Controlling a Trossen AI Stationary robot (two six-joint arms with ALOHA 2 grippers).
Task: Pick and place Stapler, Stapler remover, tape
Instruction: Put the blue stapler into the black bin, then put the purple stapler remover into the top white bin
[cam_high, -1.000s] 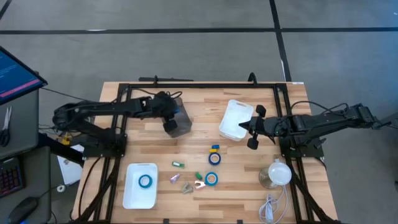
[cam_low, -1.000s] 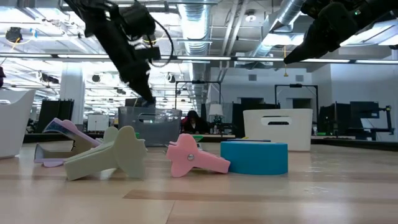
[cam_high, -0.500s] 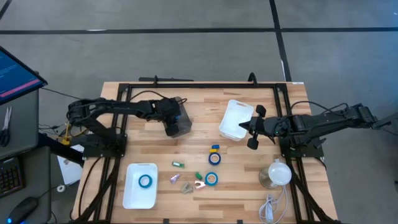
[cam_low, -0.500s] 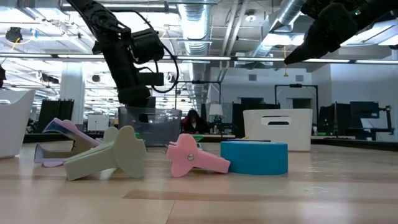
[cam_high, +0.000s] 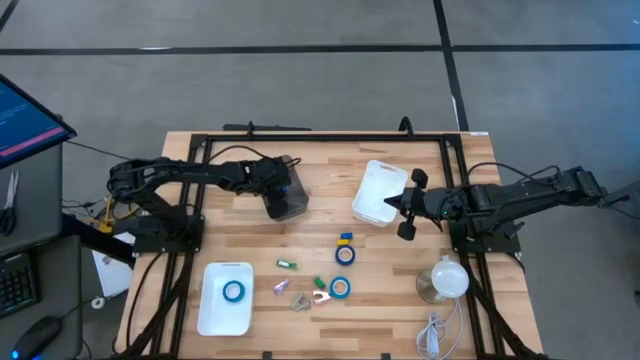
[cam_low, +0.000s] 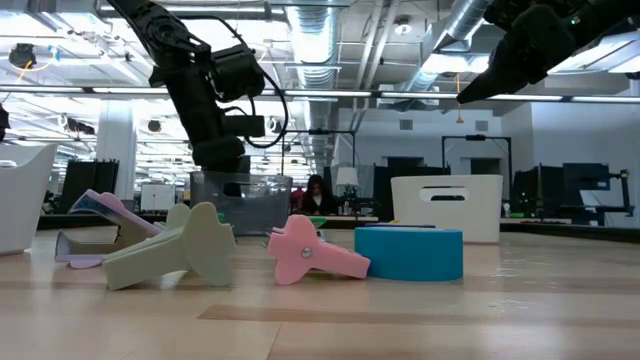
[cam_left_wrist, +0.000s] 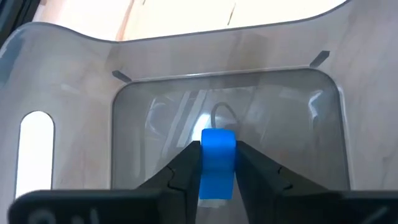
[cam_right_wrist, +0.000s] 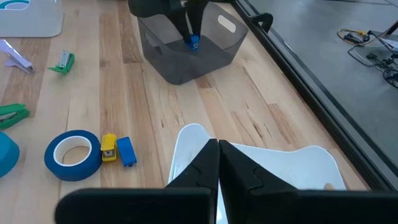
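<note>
The left gripper (cam_left_wrist: 217, 163) reaches down inside the clear smoky plastic bin (cam_left_wrist: 74, 99), fingers clamped on a small blue object. The right gripper (cam_right_wrist: 217, 149), fingers together, hovers over the glossy white tray (cam_right_wrist: 292, 165).

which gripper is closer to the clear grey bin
Left. The left gripper reaches down inside the clear grey bin, a small blue object between its fingers. The right gripper hangs over the white tray.

on the wooden tabletop (cam_low: 400, 320) a pale green remover (cam_low: 180, 245) lies at 9 o'clock of a pink remover (cam_low: 310, 252), with a blue tape roll (cam_low: 408, 252) at its 3 o'clock. the left arm (cam_low: 200, 90) reaches down into a clear bin (cam_low: 240, 190) behind them, near a white bin (cam_low: 445, 205).
</note>
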